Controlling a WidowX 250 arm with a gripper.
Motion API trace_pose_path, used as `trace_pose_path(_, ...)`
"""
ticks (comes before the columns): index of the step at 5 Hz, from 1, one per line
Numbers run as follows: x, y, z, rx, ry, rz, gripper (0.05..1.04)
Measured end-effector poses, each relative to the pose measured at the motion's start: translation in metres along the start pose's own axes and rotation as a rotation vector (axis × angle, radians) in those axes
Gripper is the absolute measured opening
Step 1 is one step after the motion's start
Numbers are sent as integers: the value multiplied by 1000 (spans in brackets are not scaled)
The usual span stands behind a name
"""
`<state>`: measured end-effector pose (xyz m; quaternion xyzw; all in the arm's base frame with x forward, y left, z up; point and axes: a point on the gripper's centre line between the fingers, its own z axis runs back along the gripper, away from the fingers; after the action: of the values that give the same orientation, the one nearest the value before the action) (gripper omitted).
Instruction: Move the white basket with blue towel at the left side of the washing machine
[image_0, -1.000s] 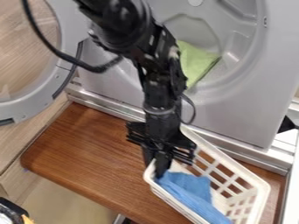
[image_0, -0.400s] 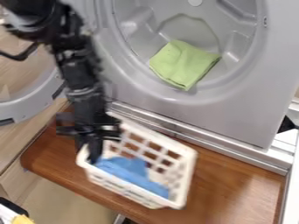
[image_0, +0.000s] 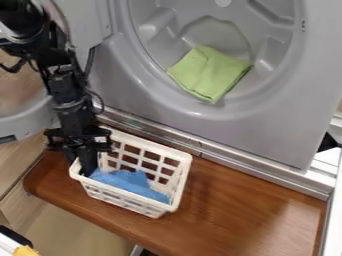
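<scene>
My black two-finger claw (image_0: 87, 171) is clamped on the left end of the white plastic basket (image_0: 179, 172), the blue cloth towel (image_0: 133, 184) inside. The basket is at the left of the brown wooden desk (image_0: 247, 210), before the grey washing machine (image_0: 274, 132), which holds a green cloth (image_0: 210, 73).

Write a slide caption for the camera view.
Robot claw gripping a white basket with a blue towel inside, on a wooden surface before the washing machine.

The basket (image_0: 181, 176) is white, the towel inside (image_0: 131, 184) blue, the folded cloth (image_0: 210, 73) light green, the washing machine (image_0: 267, 135) grey.
</scene>
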<state>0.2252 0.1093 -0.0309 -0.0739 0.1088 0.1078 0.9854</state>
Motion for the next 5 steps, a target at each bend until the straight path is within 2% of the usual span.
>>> trace_pose_path(2, 3, 22, -14, 190, -18, -108, 101)
trace_pose_path(3, 2, 23, -14, 272, -52, -92, 141)
trace_pose_path(4, -2, 23, -18, 298, -69, -68, 367)
trace_pose_path(5, -5, 21, -10, 298, -84, -50, 672)
